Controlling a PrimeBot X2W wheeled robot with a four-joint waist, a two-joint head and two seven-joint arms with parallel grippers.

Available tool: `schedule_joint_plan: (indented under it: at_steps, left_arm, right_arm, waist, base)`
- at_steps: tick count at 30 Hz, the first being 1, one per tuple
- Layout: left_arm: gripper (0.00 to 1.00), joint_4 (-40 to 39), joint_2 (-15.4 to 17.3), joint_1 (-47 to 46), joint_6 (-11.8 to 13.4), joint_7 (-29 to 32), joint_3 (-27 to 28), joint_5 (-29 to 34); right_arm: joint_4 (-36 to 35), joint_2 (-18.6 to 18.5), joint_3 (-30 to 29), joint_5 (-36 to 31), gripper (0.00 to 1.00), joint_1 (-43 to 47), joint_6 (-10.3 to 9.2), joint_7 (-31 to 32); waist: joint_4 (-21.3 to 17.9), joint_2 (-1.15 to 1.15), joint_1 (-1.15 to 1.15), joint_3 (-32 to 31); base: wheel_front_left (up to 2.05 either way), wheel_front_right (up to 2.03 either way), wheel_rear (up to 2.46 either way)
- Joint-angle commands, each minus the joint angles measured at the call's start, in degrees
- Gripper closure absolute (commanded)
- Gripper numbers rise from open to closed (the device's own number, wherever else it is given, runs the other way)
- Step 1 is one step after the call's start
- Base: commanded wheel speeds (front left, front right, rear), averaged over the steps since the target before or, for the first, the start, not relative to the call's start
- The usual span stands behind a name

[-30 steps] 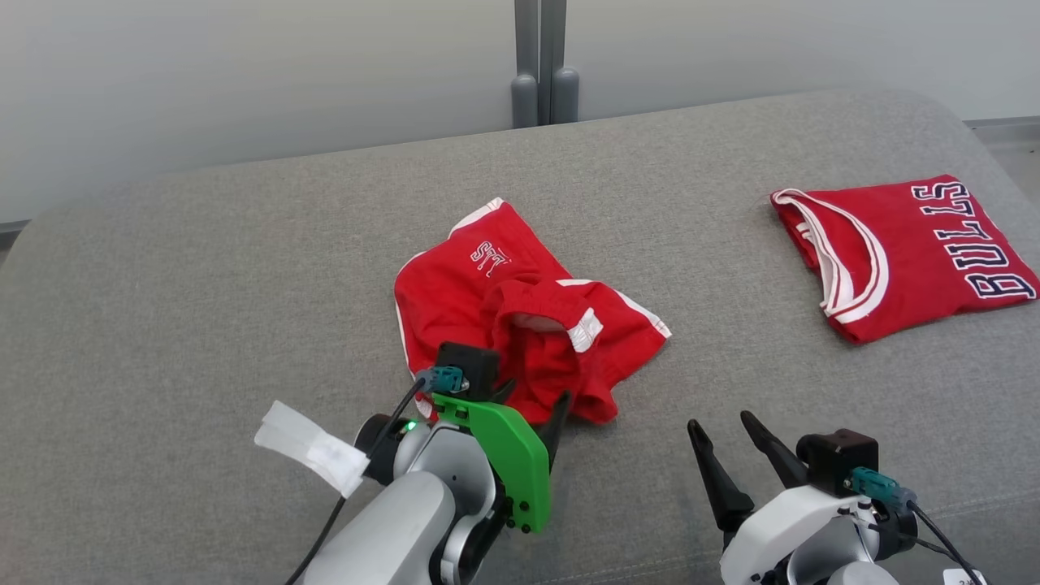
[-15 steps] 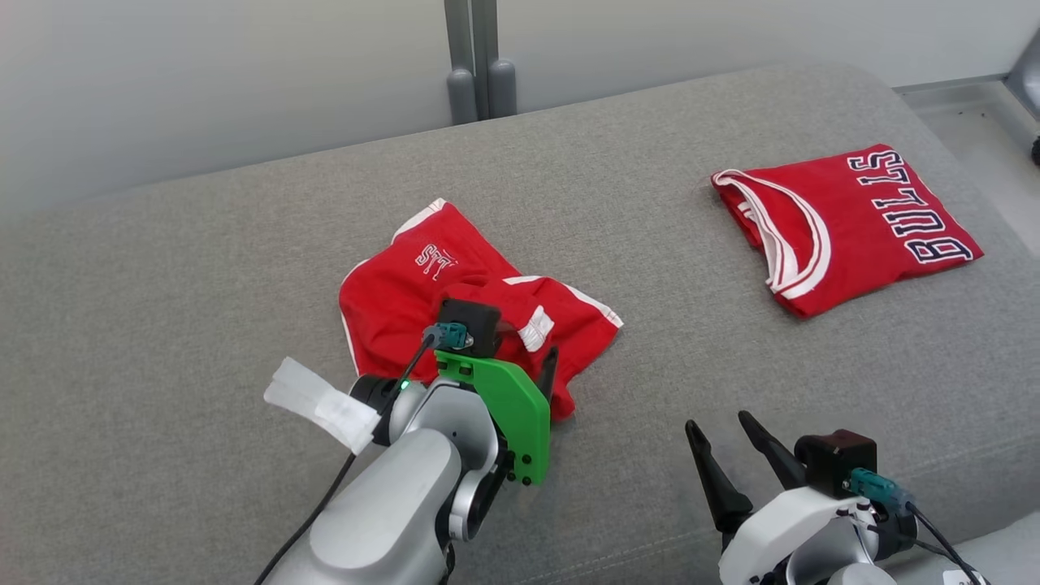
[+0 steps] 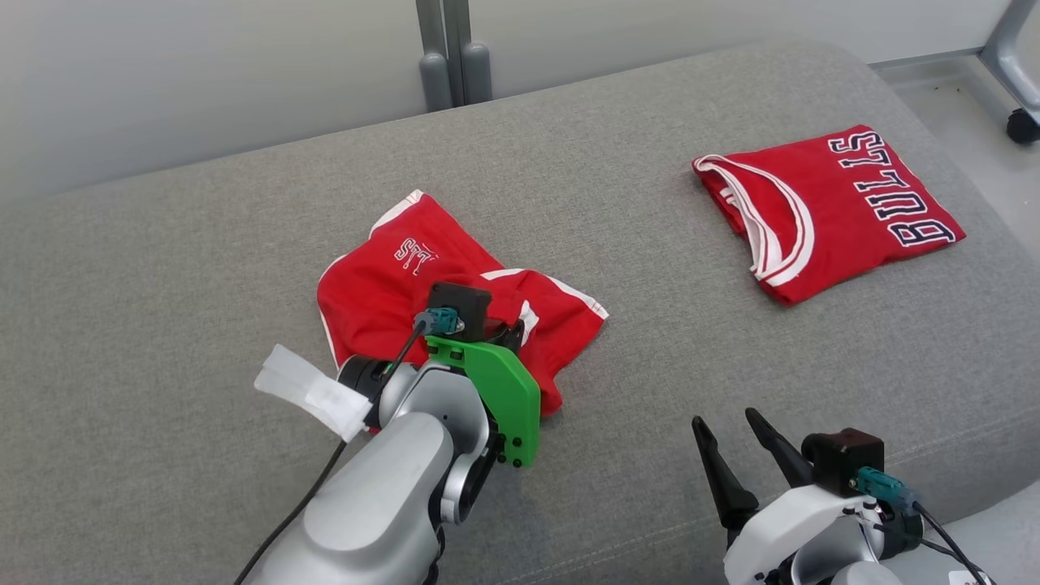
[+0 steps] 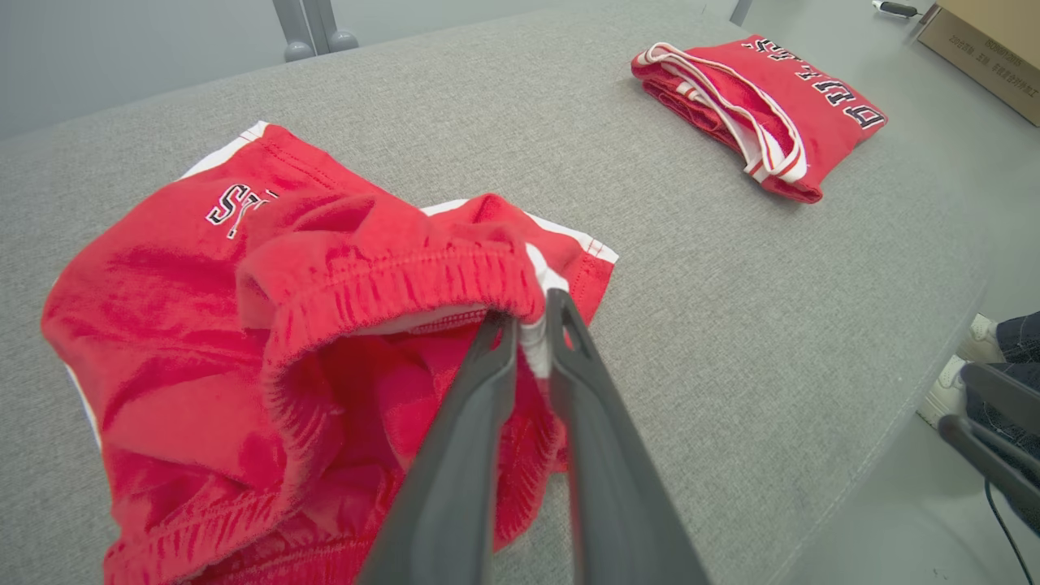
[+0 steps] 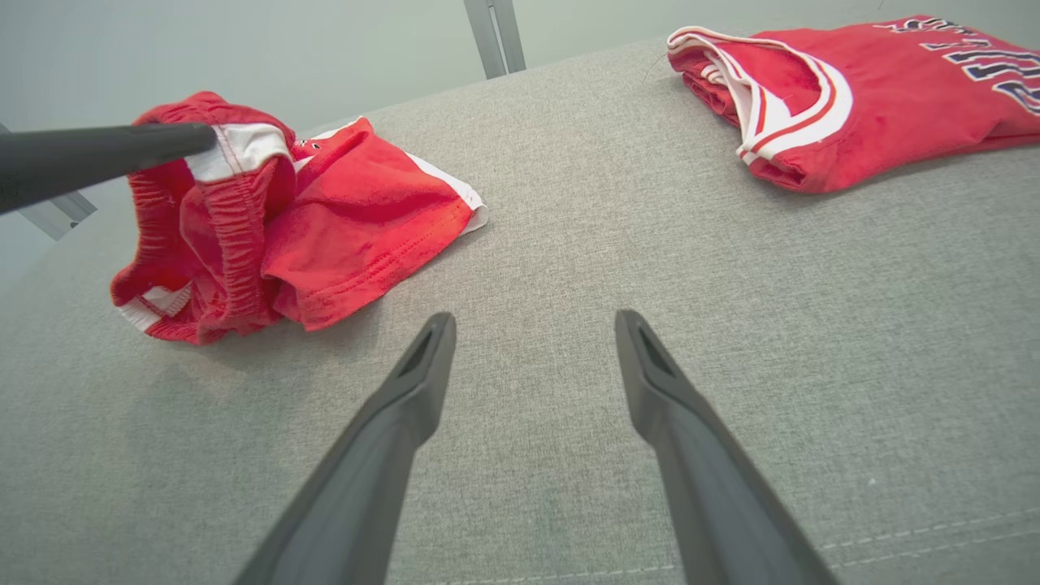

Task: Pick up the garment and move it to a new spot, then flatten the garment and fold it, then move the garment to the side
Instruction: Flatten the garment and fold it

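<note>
- A big grey cushion (image 3: 650, 244) lies under everything.
- A folded red jersey (image 3: 837, 211) with dark letters lies flat on the far right part of the cushion. It is well apart from the red shorts (image 3: 382, 284).
- Two grey posts (image 3: 447, 49) stand behind the far edge of the cushion, in front of a pale wall.
- In the left wrist view, a brown box (image 4: 991, 49) sits on the floor past the jersey. A person's white shoe (image 4: 946, 390) is down beside the cushion's edge.
- A black wheel (image 3: 1022, 126) is on the floor at the top right of the head view.
- The red shorts lie crumpled on the middle left of the cushion. They have white stripes and small letters on one leg.
- The left gripper (image 4: 530, 313) has its two fingers pressed together. They pinch the stretchy waistband of the shorts, right at a white tag.
- The waistband stands up off the cushion where it is pinched. The rest of the shorts rests on the cushion.
- The left arm reaches forward from the lower left, over the near edge of the shorts. It has a green plate (image 3: 496, 390) on its wrist and a white strip of tape (image 3: 309, 394) on its side.
- The right gripper (image 3: 725, 419) sits low at the lower right. Its fingers are spread wide apart and point forward over the cushion, away from both clothes.
</note>
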Motion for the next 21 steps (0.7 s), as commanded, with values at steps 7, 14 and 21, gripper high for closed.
schedule_joint_plan:
  at_steps: [7, 14, 21]
  left_arm:
    - [1.0, -3.1, 2.7, 0.9, 1.2, -0.6, 1.9, -0.9]
    - [1.0, -11.3, 10.9, 4.9, 3.8, 3.7, 3.5, -1.6]
    - [1.0, -20.7, 20.8, 12.4, 7.1, 10.0, 4.1, -2.4]
  right_arm:
    - [0.1, -0.1, -0.4, -0.3, 0.0, 0.2, -0.02, -0.2]
    - [-0.3, -0.1, -0.9, -0.3, 0.0, 0.9, -0.02, 0.2]
    - [-0.8, -0.1, -1.2, -0.5, 0.0, 1.5, -0.02, 0.7]
  waist:
    - [2.6, 0.0, 0.0, -0.9]
    - [4.9, 0.0, 0.0, -1.3]
    - [6.2, 0.0, 0.0, -1.5]
  base:
    - [0.0, 0.0, 0.0]
    - [0.0, 0.0, 0.0]
    - [0.0, 0.0, 0.0]
